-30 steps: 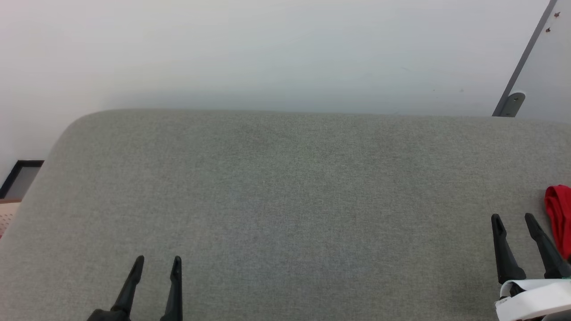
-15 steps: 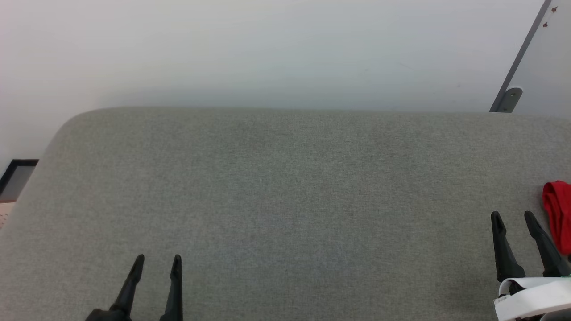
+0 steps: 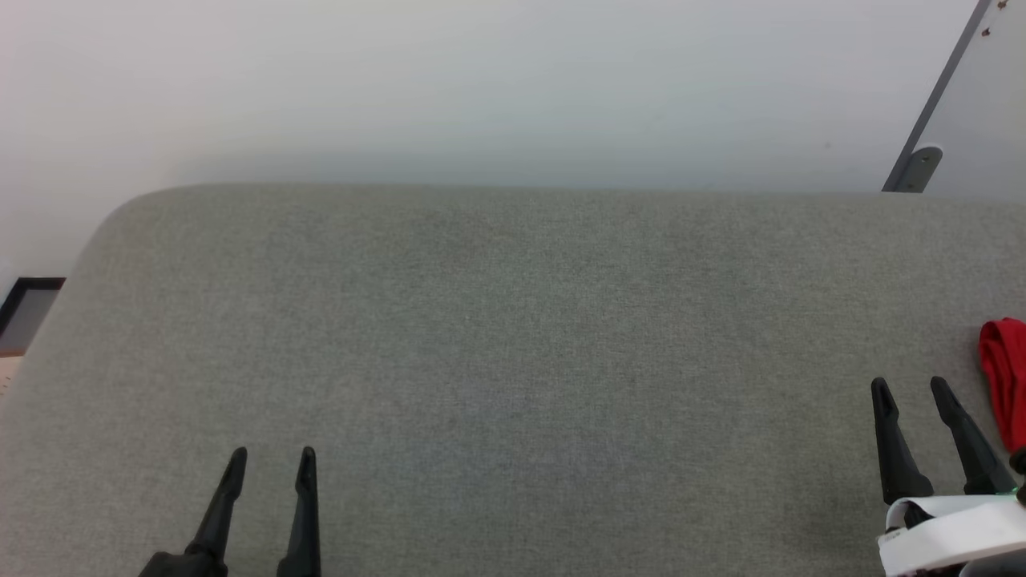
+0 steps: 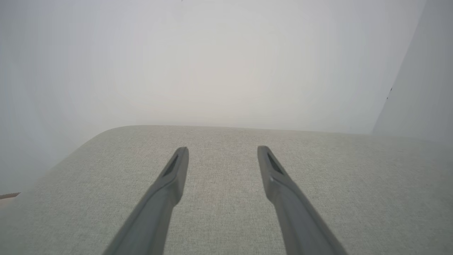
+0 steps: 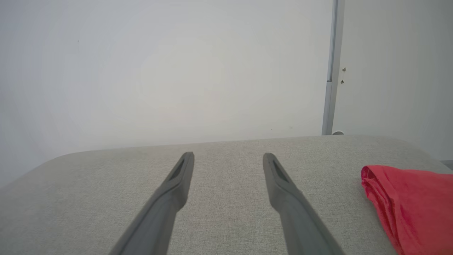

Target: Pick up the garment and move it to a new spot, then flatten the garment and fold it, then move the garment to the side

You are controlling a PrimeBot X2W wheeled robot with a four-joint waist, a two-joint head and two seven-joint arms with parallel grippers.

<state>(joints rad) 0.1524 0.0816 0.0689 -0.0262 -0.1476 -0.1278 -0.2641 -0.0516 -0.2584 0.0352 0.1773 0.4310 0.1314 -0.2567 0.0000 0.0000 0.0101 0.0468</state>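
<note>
Garment (image 3: 1004,377) lay folded on grey fabric surface (image 3: 513,320), at right edge of head view, just beside right gripper (image 3: 909,385). Right gripper fingers spread wide, nothing between them. Left gripper (image 3: 272,454) sat well apart at lower left, likewise spread, empty.

A grey fabric cushion (image 3: 513,336) lies before a plain white wall (image 3: 481,80) at twelve o'clock; a grey post (image 3: 935,96) stands at two o'clock.
</note>
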